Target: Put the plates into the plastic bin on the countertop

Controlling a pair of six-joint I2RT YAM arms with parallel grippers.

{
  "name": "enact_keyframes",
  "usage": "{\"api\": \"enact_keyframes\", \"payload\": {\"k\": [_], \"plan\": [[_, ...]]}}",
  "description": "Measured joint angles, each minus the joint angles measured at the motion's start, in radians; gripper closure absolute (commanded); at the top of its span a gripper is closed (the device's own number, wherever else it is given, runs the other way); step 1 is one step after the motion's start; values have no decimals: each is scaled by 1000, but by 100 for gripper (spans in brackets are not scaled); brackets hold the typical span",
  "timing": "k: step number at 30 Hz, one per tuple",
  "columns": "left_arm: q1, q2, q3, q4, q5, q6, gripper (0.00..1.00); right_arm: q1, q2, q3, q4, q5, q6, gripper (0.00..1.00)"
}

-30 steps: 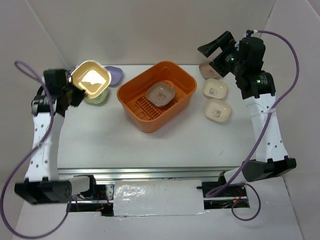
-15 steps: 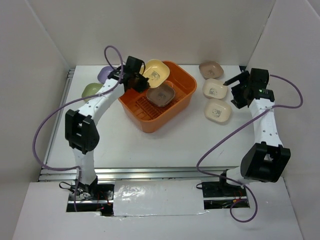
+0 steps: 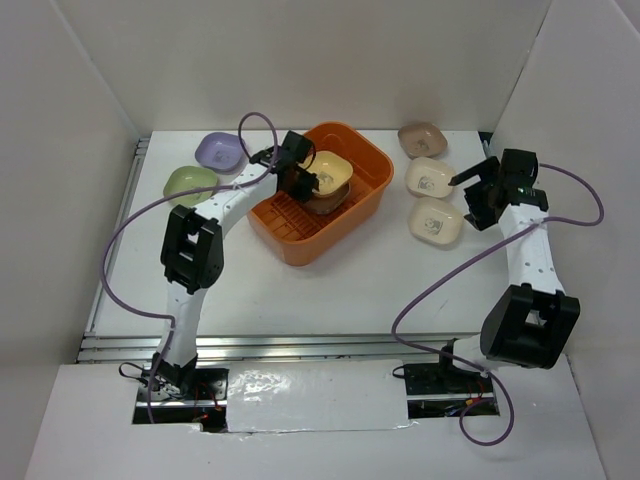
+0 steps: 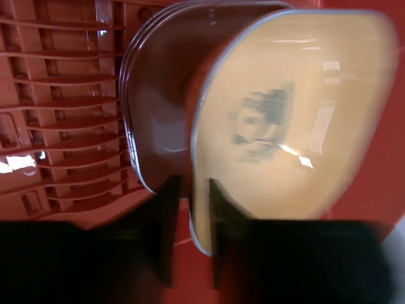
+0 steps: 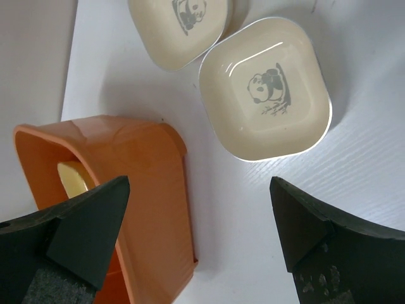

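Observation:
The orange plastic bin [image 3: 270, 215] sits mid-countertop with a stack of brown plates [image 4: 158, 107] on its slotted floor. A yellow plate [image 3: 332, 170] lies tilted on that stack. My left gripper [image 3: 306, 181] is inside the bin. In the left wrist view its fingers straddle the yellow plate's [image 4: 285, 126] near rim, and the left gripper [image 4: 191, 183] is open, with a gap beside the rim. My right gripper [image 3: 470, 195] hangs wide open and empty next to two cream panda plates [image 3: 430, 177] [image 3: 437, 222]. A brown plate [image 3: 422, 138] lies behind them.
A purple plate [image 3: 220, 150] and a green plate [image 3: 190, 180] lie left of the bin. White walls enclose the countertop [image 3: 230, 280], and a metal rail [image 3: 300, 345] runs along its front. In the right wrist view the bin's wall [image 5: 126, 164] is close on the left.
The left arm carried the yellow plate from the far left into the bin, onto the brown stack, and its jaws have parted. The right arm dropped from raised to beside the cream plates.

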Motion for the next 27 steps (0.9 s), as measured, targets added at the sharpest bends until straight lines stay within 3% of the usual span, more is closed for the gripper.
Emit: {"api": "enact_keyframes", "payload": {"k": [1,2,11,20,23,24,26,27], "plan": [[0,0,5,-10,0,8,32,0,1,0,-2,8,-5,0],[0,0,16,-19,-1,12,1,-2,2,2,-6,20,-10,0],[-5,-108,48,-52,-29,77,1,-13,106,24,-20,190,-48,0],[29,-326,192,-201,-92,393,1,-32,406,65,-3,198,-117,6],[128,-416,136,-249,-107,496,1,-24,465,85,-3,195,-124,17],[171,-452,87,-257,-112,525,1,-18,483,93,-2,198,-123,28],[256,-521,-19,-275,-113,576,1,-6,507,93,0,201,-120,40],[298,-548,-69,-283,-114,601,1,-1,514,88,3,202,-115,52]]}}
